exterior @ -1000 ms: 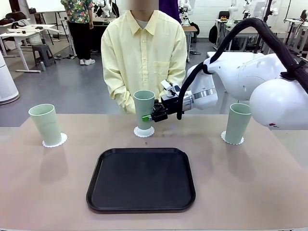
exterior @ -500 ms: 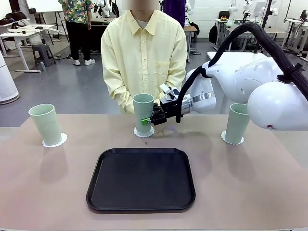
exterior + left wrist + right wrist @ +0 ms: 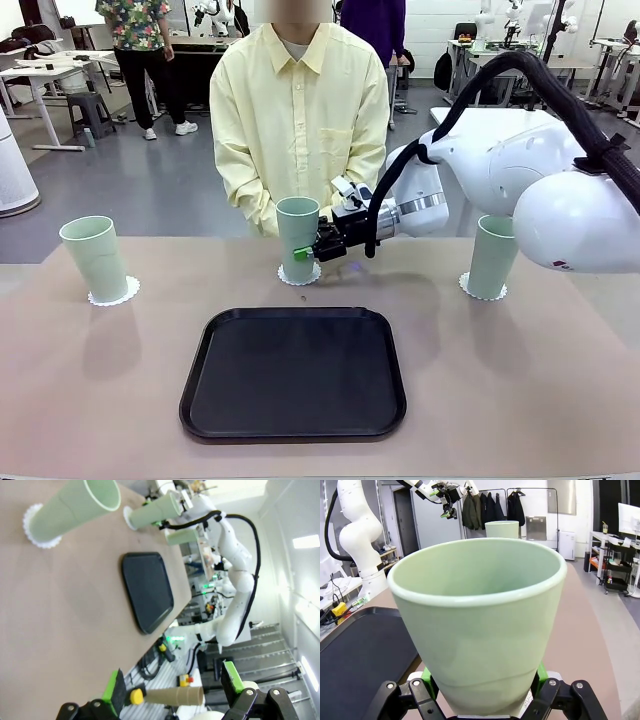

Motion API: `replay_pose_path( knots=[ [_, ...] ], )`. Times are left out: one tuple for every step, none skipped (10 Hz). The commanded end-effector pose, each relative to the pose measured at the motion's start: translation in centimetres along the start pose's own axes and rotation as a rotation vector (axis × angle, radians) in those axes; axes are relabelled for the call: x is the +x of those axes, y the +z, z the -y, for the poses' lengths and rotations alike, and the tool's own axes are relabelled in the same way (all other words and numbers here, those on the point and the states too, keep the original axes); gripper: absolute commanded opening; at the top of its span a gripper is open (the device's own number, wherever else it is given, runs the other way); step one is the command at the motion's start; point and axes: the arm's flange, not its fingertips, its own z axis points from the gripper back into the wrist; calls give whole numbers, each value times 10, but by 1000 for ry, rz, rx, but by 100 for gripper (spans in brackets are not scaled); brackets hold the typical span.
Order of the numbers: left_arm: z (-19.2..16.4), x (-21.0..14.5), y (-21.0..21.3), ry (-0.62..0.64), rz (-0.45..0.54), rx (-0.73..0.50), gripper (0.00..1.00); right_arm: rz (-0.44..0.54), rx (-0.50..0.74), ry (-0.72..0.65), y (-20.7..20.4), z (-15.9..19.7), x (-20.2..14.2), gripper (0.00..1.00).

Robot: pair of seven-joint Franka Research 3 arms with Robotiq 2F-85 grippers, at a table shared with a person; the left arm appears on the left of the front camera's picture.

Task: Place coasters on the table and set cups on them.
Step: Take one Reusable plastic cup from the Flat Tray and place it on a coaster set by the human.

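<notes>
Mint-green middle cup (image 3: 298, 235) upright on its coaster (image 3: 299, 274) at the surface's (image 3: 520, 380) far edge, right claw (image 3: 318, 245) clamped on its lower half. Left claw (image 3: 172, 692) hangs open, gripping nothing. Side cups (image 3: 94, 257) (image 3: 495, 254) stand on their coasters, black tray (image 3: 293, 372) nearer.

We have lowered the middle cup (image 3: 298, 236) in our right gripper (image 3: 312, 247) down onto its coaster (image 3: 299, 274); behind, a person in a floral shirt (image 3: 137, 22) stepped left.
</notes>
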Motion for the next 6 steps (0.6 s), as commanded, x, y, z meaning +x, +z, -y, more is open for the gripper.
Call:
replay_pose_path(
  knots=[
    [1, -2, 2, -2, -3, -2, 100, -15, 25, -25, 4, 11, -2, 83],
    [1, -2, 2, -2, -3, -2, 100, -15, 25, -28, 4, 12, -3, 83],
    [1, -2, 2, -2, -3, -2, 100, -18, 23, -31, 5, 12, -5, 83],
    [1, -2, 2, -2, -3, -2, 100, -18, 22, -34, 5, 12, -6, 83],
    [1, -2, 2, -2, -3, -2, 100, -18, 25, -31, 5, 12, -6, 83],
    [1, -2, 2, -2, -3, -2, 100, -15, 32, -28, 4, 12, -6, 89]
  ],
)
